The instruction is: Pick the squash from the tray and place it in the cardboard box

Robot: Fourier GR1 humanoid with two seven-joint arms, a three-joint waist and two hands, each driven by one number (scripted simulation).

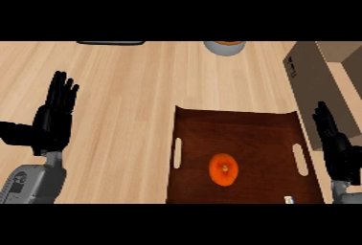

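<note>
Squash point(223, 169): orange, lying low on the tray's floor, near its middle; touched by neither hand.
Tray point(247, 129): dark brown, slotted handles at left and right, set on the worktop between the two hands.
Right hand point(337, 148): black, just beside the tray's right rim, fingers straight and pointing away, holding nothing.
Left hand point(55, 117): black, well apart from the tray at the view's left, fingers spread and up, resting, holding nothing.
Worktop point(127, 95): pale wood.
Box point(318, 67): cardboard, far right, beyond the tray's right corner; its inside only partly shows.
Bowl point(225, 47): grey, far edge, something orange inside, cut by the view's top.
Dark item point(111, 42): flat, far left edge, too little shows to name.
Done: nothing, by my reading; squash not yet grasped.
Left: reach, grasp, lift, carry to box, release.
</note>
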